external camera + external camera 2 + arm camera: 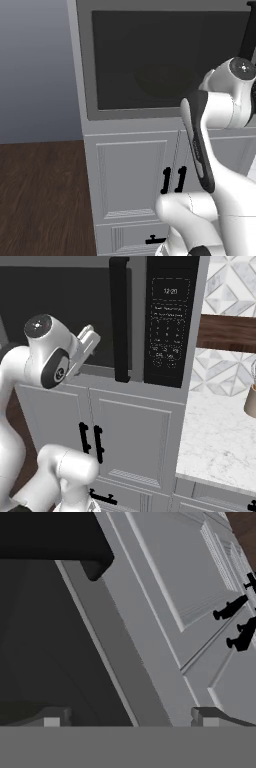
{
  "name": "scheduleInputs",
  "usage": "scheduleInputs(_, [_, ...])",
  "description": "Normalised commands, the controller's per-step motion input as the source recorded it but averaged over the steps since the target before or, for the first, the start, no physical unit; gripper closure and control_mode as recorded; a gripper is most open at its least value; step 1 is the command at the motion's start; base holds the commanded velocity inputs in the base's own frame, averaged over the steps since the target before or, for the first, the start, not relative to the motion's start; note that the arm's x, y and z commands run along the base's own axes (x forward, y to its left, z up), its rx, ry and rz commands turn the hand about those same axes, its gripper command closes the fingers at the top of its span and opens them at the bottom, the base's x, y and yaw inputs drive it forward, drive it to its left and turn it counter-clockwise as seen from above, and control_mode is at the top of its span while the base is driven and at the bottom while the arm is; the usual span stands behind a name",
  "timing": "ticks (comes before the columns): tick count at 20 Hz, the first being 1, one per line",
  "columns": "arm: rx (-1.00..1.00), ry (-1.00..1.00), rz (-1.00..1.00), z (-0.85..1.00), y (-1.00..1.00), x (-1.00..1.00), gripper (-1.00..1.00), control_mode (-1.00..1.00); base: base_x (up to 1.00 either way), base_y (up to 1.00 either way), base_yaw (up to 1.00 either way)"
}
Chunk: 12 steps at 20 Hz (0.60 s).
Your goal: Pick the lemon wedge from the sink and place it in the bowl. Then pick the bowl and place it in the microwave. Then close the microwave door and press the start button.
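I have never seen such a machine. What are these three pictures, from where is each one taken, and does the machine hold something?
A white robot arm works in a computer-drawn kitchen. Two pictures come from cameras on its base, behind it to the left and right. The third comes from a camera on its hand. The arm faces the microwave door, which looks closed, with its black bar handle and a button panel beside it. Grey cabinets stand below, a marble counter to the right. The gripper is open and holds nothing.
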Motion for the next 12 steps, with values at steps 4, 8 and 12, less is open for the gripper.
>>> scheduleInputs(4, [0.12, 0.0, 0.0, -0.49, 0.0, 0.4, -1.0, -1.0, 0.0, 0.0, 0.0])
scheduleInputs(8, [0.12, 0.0, 0.02, -0.1, -0.11, -0.48, -1.0, -1.0, 0.0, 0.0, 0.0])
scheduleInputs(12, [0.06, -0.07, 0.04, 0.0, -0.37, -1.0, -1.0, -1.0, 0.0, 0.0, 0.0])
